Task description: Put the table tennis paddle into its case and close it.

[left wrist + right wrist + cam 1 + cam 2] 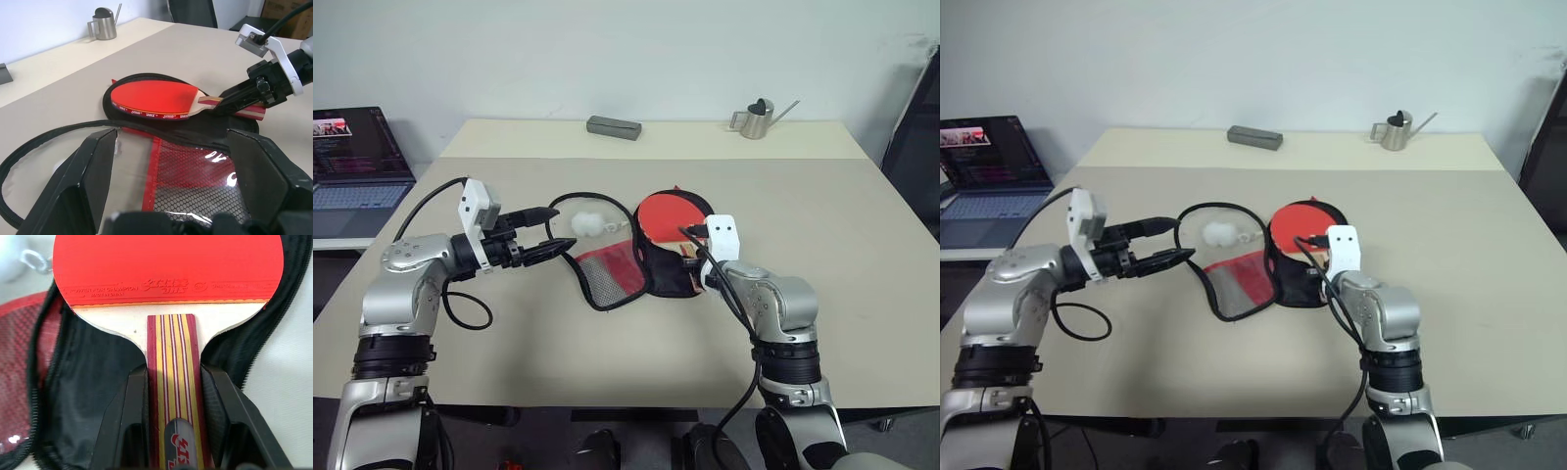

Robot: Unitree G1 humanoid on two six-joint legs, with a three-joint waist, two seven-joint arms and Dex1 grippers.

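While the right hand [171,431] grips its handle, the paddle [166,269] overlies the (unzipped) case [88,396].

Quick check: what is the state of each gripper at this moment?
Left gripper: open, holding nothing, beside the case.
Right gripper: shut on the handle of the table tennis paddle, which lies over the open case.

Head stereo pair plus two wrist cams, all on one table [862,255].
Both eye views look forward and down from fairly far. Left wrist looks level, close over the open case [195,171] toward the table tennis paddle [151,98]. Right wrist sits very near, probably tilted down, on the paddle; all share it.
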